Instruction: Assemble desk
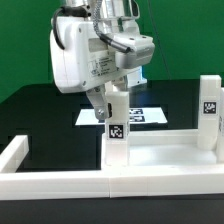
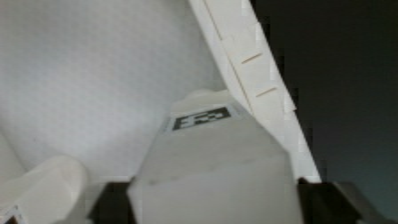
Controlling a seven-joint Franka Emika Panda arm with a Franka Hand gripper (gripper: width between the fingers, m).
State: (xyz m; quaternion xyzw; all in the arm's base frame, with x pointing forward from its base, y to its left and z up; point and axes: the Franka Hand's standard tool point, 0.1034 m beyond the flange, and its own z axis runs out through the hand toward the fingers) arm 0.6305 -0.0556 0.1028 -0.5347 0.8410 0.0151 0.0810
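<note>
My gripper (image 1: 109, 100) is opening around an upright white square-section leg (image 1: 114, 135) with a black-and-white tag. The leg's lower end stands at the near corner of the white tabletop panel (image 1: 165, 158), toward the exterior view's left. A second tagged leg (image 1: 209, 110) stands upright at the panel's corner on the exterior view's right. In the wrist view the first leg (image 2: 214, 165) runs between the two dark fingers (image 2: 116, 205), with my gripper (image 2: 215, 203) opening around it. The panel's flat face (image 2: 80, 80) and raised rim (image 2: 240, 60) lie beyond. The joint between leg and panel is hidden.
The long low white border wall (image 1: 40, 183) runs along the front and up the exterior view's left side. The marker board (image 1: 140, 116) lies flat on the black table behind the leg between my fingers. The arm's white body fills the upper middle.
</note>
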